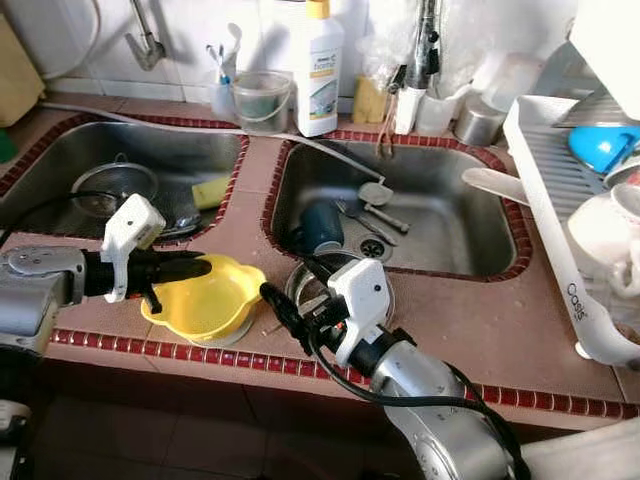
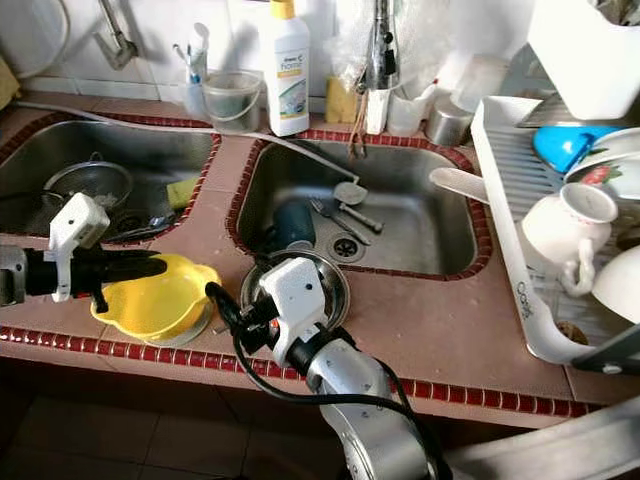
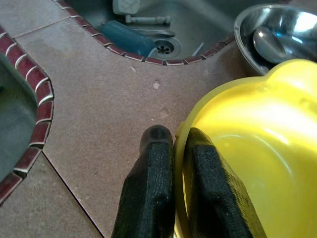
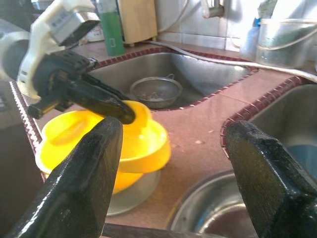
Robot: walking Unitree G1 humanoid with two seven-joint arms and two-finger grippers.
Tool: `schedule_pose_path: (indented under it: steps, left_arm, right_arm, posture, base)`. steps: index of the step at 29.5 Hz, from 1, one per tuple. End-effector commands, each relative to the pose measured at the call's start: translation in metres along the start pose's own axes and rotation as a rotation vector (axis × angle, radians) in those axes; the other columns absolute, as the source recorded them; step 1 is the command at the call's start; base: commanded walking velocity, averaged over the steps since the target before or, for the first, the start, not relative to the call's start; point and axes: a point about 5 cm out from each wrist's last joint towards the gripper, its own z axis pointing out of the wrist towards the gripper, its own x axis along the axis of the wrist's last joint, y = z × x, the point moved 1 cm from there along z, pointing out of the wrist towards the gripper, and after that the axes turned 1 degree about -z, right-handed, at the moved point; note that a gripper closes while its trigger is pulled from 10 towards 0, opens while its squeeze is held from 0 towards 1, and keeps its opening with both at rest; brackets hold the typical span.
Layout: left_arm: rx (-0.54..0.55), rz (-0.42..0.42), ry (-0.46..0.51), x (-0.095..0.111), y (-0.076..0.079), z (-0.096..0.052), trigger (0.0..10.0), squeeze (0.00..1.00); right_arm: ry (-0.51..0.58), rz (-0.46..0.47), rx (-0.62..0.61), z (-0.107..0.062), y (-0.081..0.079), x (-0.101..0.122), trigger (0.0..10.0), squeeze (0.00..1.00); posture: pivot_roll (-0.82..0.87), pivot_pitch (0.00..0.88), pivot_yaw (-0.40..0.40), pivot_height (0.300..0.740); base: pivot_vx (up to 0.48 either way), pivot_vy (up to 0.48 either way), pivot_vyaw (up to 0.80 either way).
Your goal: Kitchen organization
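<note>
A yellow plastic bowl (image 1: 205,300) sits on the tiled counter (image 1: 470,320) between the two sinks, on top of a pale dish (image 4: 133,194). My left gripper (image 1: 200,267) reaches in from the left and is shut on the bowl's back rim; in the left wrist view one finger (image 3: 148,193) is outside the rim and the other is inside. Just to the right of the yellow bowl (image 3: 257,148) stands a steel bowl (image 3: 277,25) holding a spoon (image 3: 265,43). My right gripper (image 1: 275,300) hovers open at the counter's front edge, over the steel bowl's near side, pointing toward the yellow bowl (image 4: 124,144).
The left sink (image 1: 60,150) holds a metal strainer (image 1: 115,185) and a yellow sponge (image 1: 210,190). The right sink (image 1: 450,230) holds a blue cup (image 1: 322,225) and cutlery (image 1: 375,210). A detergent bottle (image 1: 318,70) stands at the back, and a white dish rack (image 1: 555,200) with cups stands at the right.
</note>
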Motion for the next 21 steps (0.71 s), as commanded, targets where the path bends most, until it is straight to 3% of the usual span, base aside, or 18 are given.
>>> schedule_pose_path:
  steps: [1, 9, 21]
  left_arm:
    - [0.105, 0.069, 0.316, 0.068, -0.014, -0.023, 10.0, 0.0]
    - [0.115, 0.034, 0.38, 0.078, -0.019, -0.028, 10.0, 0.0]
    - [0.165, -0.107, 0.496, 0.079, -0.026, -0.031, 10.0, 0.0]
  right_arm:
    - [0.006, 0.0, -0.015, 0.0, 0.001, 0.001, 10.0, 0.0]
    - [0.007, 0.001, -0.016, 0.0, 0.001, 0.001, 10.0, 0.0]
    - [0.013, 0.006, -0.012, 0.002, -0.002, 0.001, 10.0, 0.0]
  posture:
    - [-0.09, 0.126, 0.029, 0.74]
    - [-0.09, 0.126, 0.034, 0.74]
    - [-0.09, 0.117, 0.039, 0.74]
  base:
    - [0.0, 0.0, 0.0]
    - [0.0, 0.0, 0.0]
    - [0.0, 0.0, 0.0]
